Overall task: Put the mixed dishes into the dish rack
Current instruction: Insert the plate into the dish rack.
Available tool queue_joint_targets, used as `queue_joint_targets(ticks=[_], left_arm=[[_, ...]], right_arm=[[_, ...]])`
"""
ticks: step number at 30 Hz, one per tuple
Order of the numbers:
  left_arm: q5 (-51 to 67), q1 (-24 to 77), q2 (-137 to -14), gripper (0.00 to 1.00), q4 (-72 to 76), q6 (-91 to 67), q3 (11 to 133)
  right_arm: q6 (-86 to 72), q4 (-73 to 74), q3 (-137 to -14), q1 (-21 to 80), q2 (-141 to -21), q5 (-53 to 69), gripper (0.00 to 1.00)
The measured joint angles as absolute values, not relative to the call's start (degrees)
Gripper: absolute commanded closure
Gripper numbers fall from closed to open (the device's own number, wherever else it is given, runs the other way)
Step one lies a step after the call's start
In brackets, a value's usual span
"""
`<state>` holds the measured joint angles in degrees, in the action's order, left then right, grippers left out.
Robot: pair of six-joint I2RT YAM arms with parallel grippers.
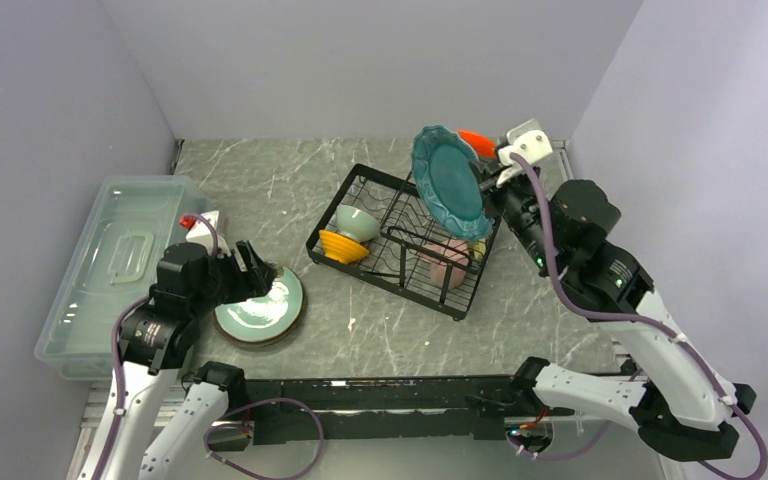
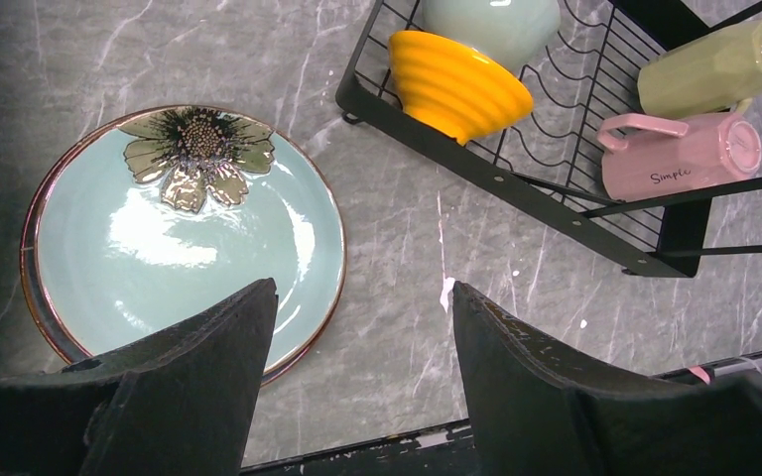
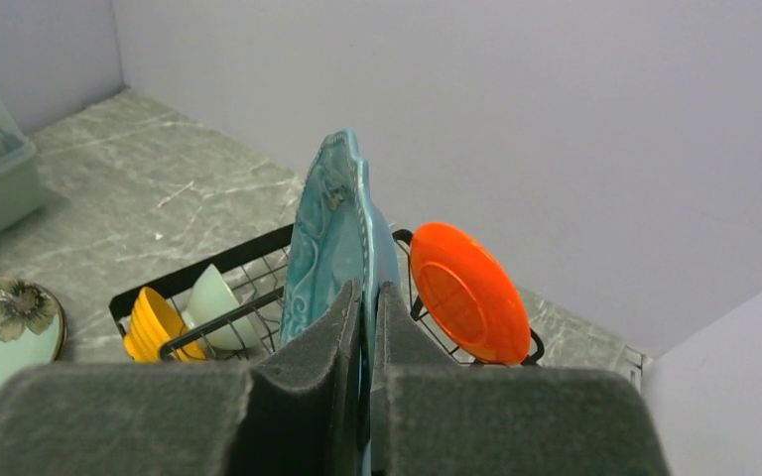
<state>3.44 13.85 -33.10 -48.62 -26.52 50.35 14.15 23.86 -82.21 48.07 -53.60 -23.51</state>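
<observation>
My right gripper (image 3: 365,297) is shut on the rim of a dark teal scalloped plate (image 1: 448,180), holding it on edge above the black wire dish rack (image 1: 360,266). The plate (image 3: 327,233) shows edge-on in the right wrist view. A small orange-red plate (image 3: 466,293) stands in the rack behind it. In the rack are an orange-yellow bowl (image 2: 456,81), a pale green bowl (image 2: 491,25), a pale yellow mug (image 2: 709,67) and a pink mug (image 2: 685,156). A pale teal flower plate (image 2: 184,233) lies flat on the table. My left gripper (image 2: 362,297) is open over its right edge.
A clear plastic lidded bin (image 1: 110,270) stands at the left edge beside the left arm. Grey walls close in the table at the back and on both sides. The marble tabletop (image 1: 260,175) lies behind the flower plate.
</observation>
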Motion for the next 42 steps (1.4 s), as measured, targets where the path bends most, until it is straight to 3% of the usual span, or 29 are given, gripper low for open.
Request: queue_joint_targets(ticks=[11, 21, 42], left_arm=[[3.79, 13.85, -31.64, 0.29, -47.77, -26.35, 49.82], [4.97, 13.85, -30.50, 0.29, -47.55, -26.15, 49.34], [6.90, 13.85, -29.65, 0.30, -46.72, -25.54, 48.95]], right_arm=[[14.26, 26.13, -81.10, 34.96, -57.69, -8.10, 1.00], [16.53, 32.71, -87.37, 23.94, -63.24, 10.94, 1.00], [25.36, 39.68, -90.48, 21.82, -60.75, 30.39, 1.00]])
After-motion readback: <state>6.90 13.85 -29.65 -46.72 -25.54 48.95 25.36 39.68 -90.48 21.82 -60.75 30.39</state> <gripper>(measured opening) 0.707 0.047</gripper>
